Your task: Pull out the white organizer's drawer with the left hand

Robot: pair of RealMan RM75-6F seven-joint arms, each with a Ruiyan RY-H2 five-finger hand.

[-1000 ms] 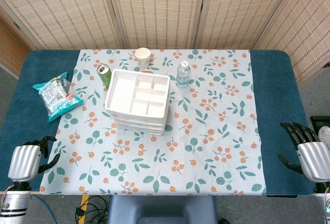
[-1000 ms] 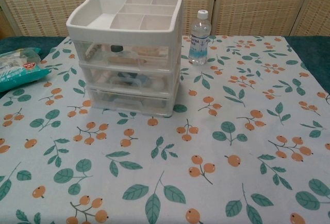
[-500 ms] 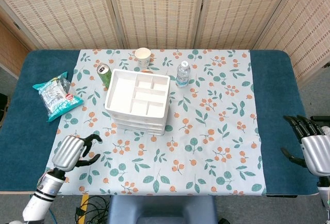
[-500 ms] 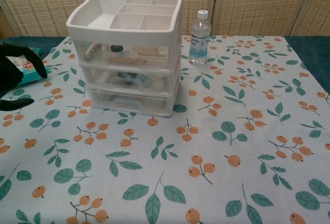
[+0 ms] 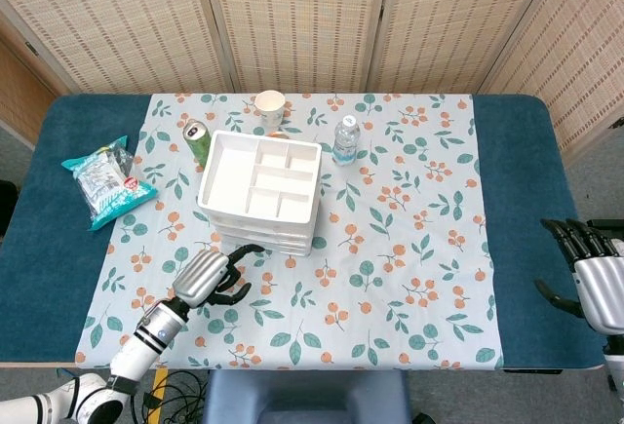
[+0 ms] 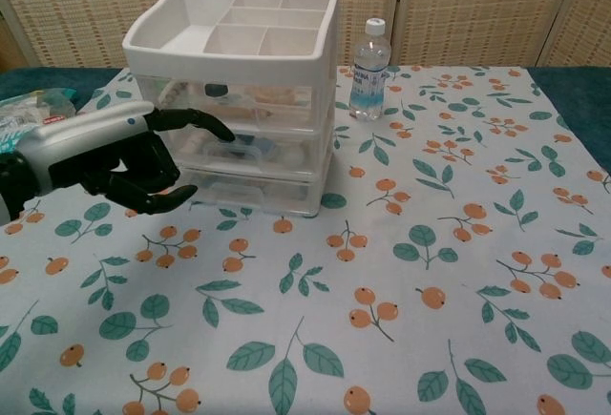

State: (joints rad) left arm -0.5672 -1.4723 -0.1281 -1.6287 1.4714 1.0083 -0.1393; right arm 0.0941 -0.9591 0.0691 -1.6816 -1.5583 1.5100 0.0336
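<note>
The white organizer [image 5: 261, 190] [image 6: 239, 81] stands left of the table's middle, a divided tray on top and three clear drawers below, all pushed in. My left hand [image 5: 213, 274] [image 6: 124, 159] hovers just in front of the drawers, fingers apart and holding nothing. Its fingertips [image 6: 215, 129] reach toward the middle drawer [image 6: 243, 151]; whether they touch it I cannot tell. My right hand [image 5: 590, 278] hovers open at the table's right edge, far from the organizer.
A water bottle [image 5: 345, 140] [image 6: 368, 70] stands right of the organizer. Behind the organizer are a paper cup [image 5: 270, 107] and a green can [image 5: 198, 138]. A snack bag [image 5: 105, 180] lies at the left on the blue table edge. The floral cloth [image 5: 390, 249] covers the table.
My left hand has swept from the table's left front corner rightward and forward to the organizer's drawer fronts. The right hand shifted slightly right. The drawers have not moved.
</note>
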